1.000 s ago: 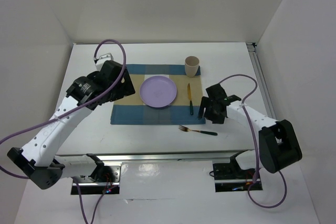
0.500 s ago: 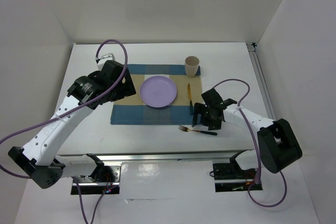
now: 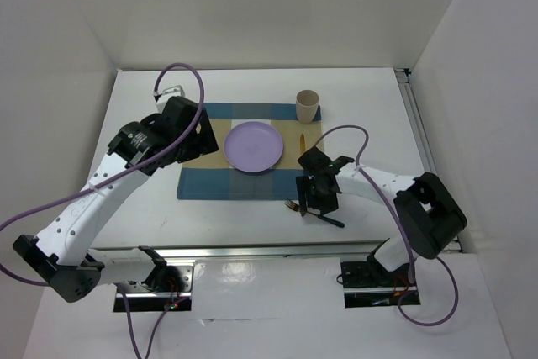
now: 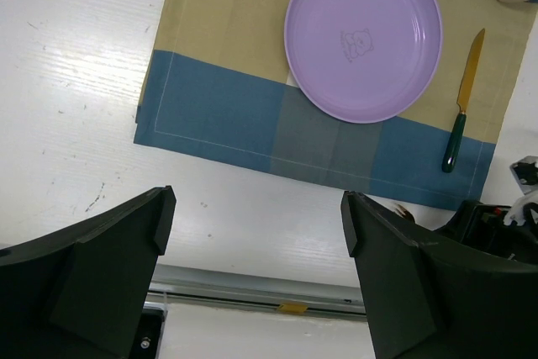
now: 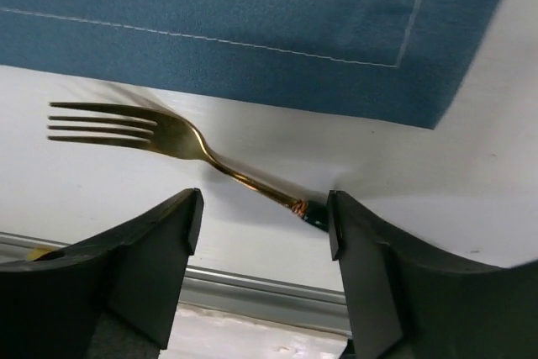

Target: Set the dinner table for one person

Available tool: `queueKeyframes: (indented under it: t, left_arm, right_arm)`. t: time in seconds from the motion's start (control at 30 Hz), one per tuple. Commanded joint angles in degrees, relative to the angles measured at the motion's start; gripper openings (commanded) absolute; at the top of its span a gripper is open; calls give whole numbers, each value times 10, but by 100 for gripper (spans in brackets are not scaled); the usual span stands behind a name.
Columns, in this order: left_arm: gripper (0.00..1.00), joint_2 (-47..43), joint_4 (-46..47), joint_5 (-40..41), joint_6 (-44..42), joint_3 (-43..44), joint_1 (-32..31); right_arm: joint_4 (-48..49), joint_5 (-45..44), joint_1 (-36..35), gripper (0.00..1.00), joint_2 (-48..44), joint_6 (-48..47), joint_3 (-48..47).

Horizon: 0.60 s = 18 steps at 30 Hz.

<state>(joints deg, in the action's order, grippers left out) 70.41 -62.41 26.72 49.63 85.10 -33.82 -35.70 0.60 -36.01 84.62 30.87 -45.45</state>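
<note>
Right gripper (image 5: 262,208) has swung in from off the mat's (image 3: 197,178) right side and now sits low over the fork (image 5: 172,134). Its jaws are spread wide, either side of the neck where gold meets dark handle, and they grip nothing yet. The fork lies on the bare table (image 3: 370,98) just off the mat's near edge, by its right corner. Its handle end looks kicked slightly away from the mat, so you may have brushed it. Left gripper (image 4: 252,216) hasn't moved: wide open, empty, above the mat's left side. Plate (image 3: 254,146) is mid-mat, knife (image 3: 302,142) on the mat's right strip, cup (image 3: 308,107) at its far right corner. I judge the fork is the last piece and you're at pre-grasp.
</note>
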Motion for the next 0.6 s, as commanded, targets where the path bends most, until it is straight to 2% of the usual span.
queueKeyframes:
  t: [0.0, 0.1, 0.13, 0.27, 0.3, 0.4, 0.43, 0.57]
  left_arm:
    - [100, -1, 13, 0, -4, 0, 2]
    - [100, -1, 13, -5, -4, 0, 2]
    - [100, -1, 13, -5, -4, 0, 2]
    - [100, -1, 13, -5, -9, 0, 2]
    - [100, -1, 13, -5, -9, 0, 2]
    - [100, -1, 13, -5, -9, 0, 2]
    - [100, -1, 13, -5, -9, 0, 2]
    - [100, -1, 19, -11, -9, 0, 2]
  right_arm:
    - [-17, 10, -19, 70, 28, -20, -30]
    - [-11, 10, -31, 58, 59, -32, -35]
    - [-11, 10, -31, 49, 66, -32, -42]
    - [-24, -24, -67, 30, 85, -38, -48]
    - [-24, -24, -79, 21, 85, -38, -48]
    - [-18, -5, -94, 9, 85, -71, -60]
    - [-13, -5, -106, 1, 78, -79, -60]
    - [-8, 6, -124, 0, 48, -95, -75]
